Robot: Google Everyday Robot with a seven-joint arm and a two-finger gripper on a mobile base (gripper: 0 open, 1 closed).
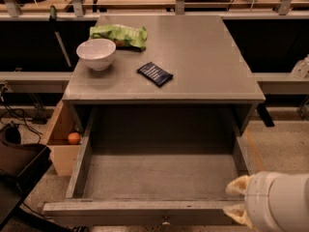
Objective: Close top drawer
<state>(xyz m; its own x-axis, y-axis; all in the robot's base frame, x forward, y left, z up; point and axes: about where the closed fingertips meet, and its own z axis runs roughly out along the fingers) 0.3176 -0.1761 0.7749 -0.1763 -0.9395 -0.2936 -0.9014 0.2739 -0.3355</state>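
Note:
The top drawer (pixel 159 175) of the grey cabinet is pulled far out and is empty. Its front panel (pixel 130 211) runs along the bottom of the camera view, with the small metal knob (pixel 165 221) at its centre. My gripper (pixel 236 198) is at the bottom right, at the right end of the drawer front. Its two cream fingertips (pixel 239 184) are spread apart, one above and one below the front's top edge. The white wrist fills the corner behind them.
On the cabinet top (pixel 207 62) are a white bowl (pixel 96 53), a green bag (pixel 119 36) and a dark blue packet (pixel 154 74). A wooden box (pixel 60 139) holding an orange ball (pixel 73 138) stands left of the cabinet. A dark object (pixel 19 168) lies at lower left.

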